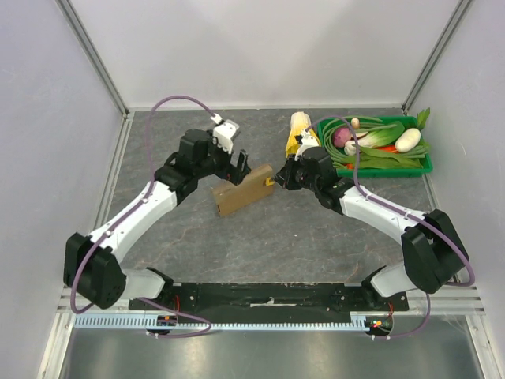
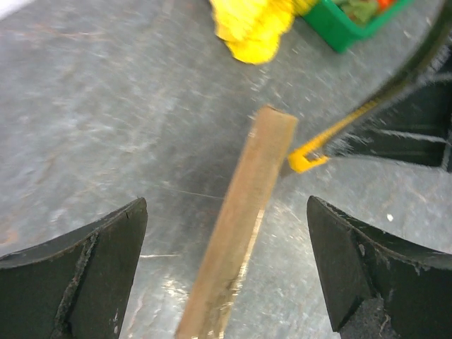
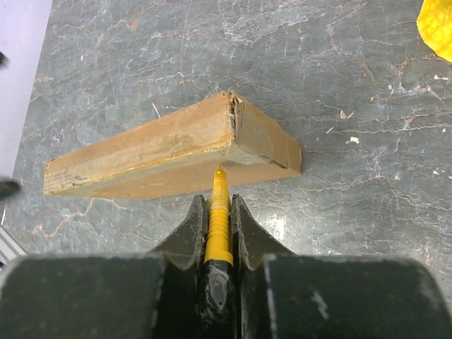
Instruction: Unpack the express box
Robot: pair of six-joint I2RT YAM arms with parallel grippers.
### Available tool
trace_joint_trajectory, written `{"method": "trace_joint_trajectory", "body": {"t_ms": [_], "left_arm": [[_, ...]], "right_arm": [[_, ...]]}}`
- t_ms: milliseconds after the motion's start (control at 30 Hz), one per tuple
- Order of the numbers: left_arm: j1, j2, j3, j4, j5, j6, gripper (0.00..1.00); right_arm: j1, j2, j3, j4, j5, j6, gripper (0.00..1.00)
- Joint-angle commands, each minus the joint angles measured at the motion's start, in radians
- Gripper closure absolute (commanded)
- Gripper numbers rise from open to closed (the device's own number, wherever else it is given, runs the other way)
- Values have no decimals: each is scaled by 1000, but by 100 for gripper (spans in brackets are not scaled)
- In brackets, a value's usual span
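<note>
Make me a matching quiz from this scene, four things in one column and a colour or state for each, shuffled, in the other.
Things:
1 box
2 left pincer
3 right pincer
4 tray

States:
A green, filled with vegetables
B open
C brown cardboard
D shut on a yellow tool

Pairs: 1-C; 2-B; 3-D; 4-A

In the left wrist view the express box [image 2: 240, 233] is blurry, and its near end runs off the bottom edge. The yellow lump [image 2: 254, 25] and green tray [image 2: 339, 25] are cut off at the top. In the right wrist view the right hand [image 3: 219, 212] hides the back end of the yellow tool [image 3: 219, 187]. Seen from above, the left hand [image 1: 237, 166] covers a bit of the box.
</note>
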Motion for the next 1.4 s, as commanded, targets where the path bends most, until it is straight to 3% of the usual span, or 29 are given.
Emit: {"method": "trace_joint_trajectory", "body": {"t_ms": [0,67,133,167,300,400,533,633,867,1033,1233,1367], "left_arm": [[85,-46,-21,39,-142,-145,0],[145,-42,-36,22,-177,-190,0],[208,-20,-48,-13,-191,-259,16],[228,-10,-51,-28,-193,-282,33],[306,61,-64,-99,-126,-361,47],[309,90,-115,-98,-6,-355,49],[309,119,-182,-30,283,-384,50],[308,142,-223,-15,368,-434,53],[305,106,-303,42,485,-515,54],[283,101,-364,198,572,-624,54],[253,104,-358,310,591,-658,53],[248,98,-338,297,563,-647,53]], "right_arm": [[6,-16,2,18,20,7,100],[11,-14,3,18,25,7,100],[17,-13,6,20,25,7,100],[19,-11,10,20,28,7,100],[34,-4,22,20,28,7,100],[48,9,36,21,30,10,100],[62,33,57,35,34,12,100],[68,58,83,44,36,12,100],[77,130,189,58,20,-10,100],[95,206,253,66,-18,-34,100],[108,256,296,57,-82,-63,100],[108,262,318,23,-82,-86,100]]}}
